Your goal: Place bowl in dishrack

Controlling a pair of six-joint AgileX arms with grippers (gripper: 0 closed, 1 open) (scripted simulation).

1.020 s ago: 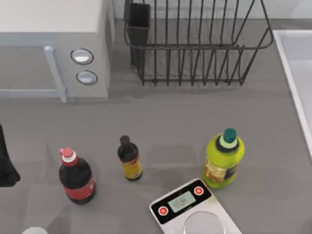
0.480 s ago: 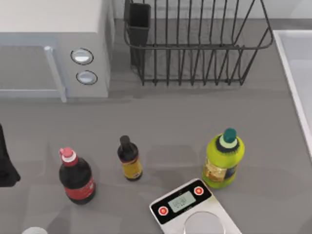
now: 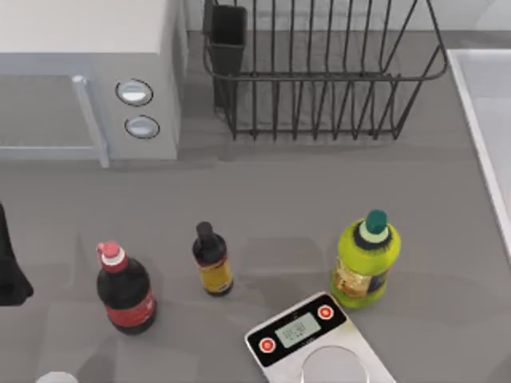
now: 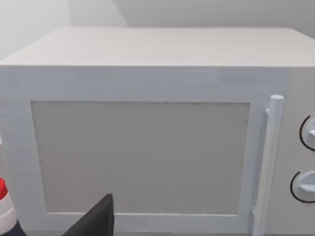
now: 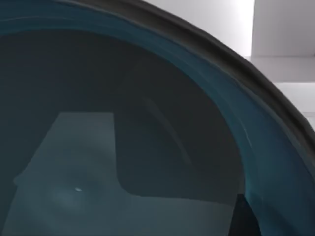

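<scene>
The dishrack (image 3: pixel 319 72) is sitting at about twelve o'clock on the table (image 3: pixel 319 199) in the top view, and its far side is being cut off by the edge. Its black cup (image 3: pixel 227 36) is standing at the corner nearest the white microwave (image 3: pixel 88 80), which is sitting at about ten o'clock. The wire basket is holding nothing inside.

The bowl (image 5: pixel 147 123) is showing very close up in the right wrist view. Its dark teal inside is curving across the view and its rim is running along one side. A dark sliver is poking in at one corner, but it is too small to say what it is. How the right gripper is standing, wide or narrow, cannot be told.

The left arm (image 3: pixel 9 263) is waiting at nine o'clock, cut off by the edge. A dark tip is peeking in at the edge of the left wrist view, facing the microwave door, and its fingers cannot be made out.

A red-capped bottle (image 3: pixel 124 291), a small brown bottle (image 3: pixel 212 262) and a green bottle (image 3: pixel 366 259) are standing near six o'clock, beside a scale (image 3: pixel 307 339) that is half cut off.
</scene>
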